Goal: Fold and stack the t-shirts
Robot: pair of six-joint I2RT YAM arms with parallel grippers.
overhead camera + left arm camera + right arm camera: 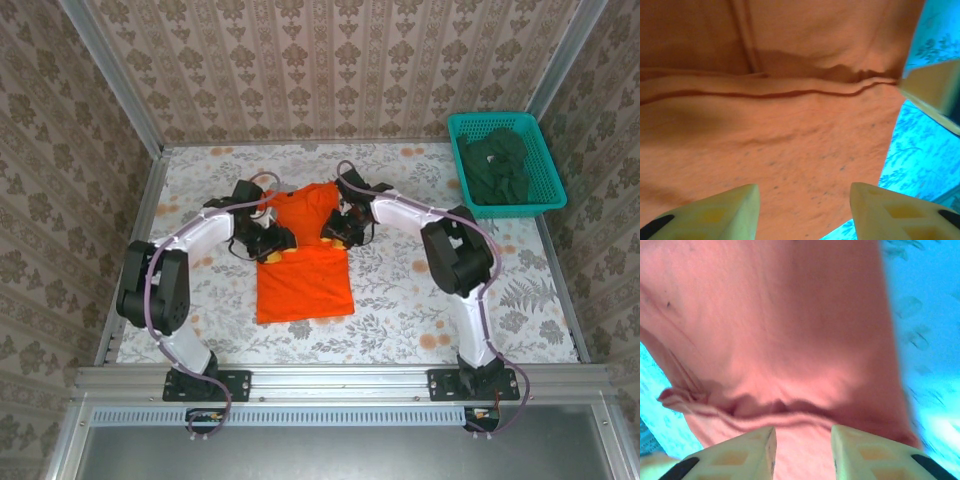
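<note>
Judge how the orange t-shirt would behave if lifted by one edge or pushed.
Probably floppy: the orange t-shirt lies flat with a soft folded ridge and wrinkles in the left wrist view, so it would likely drape and sag. Pushed, it would probably bunch rather than slide whole. It looks thin, so likely light.

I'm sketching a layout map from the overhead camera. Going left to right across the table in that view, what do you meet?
Left gripper → bright orange fabric t-shirt → right gripper → teal plastic mesh basket holding dark green t-shirts.
</note>
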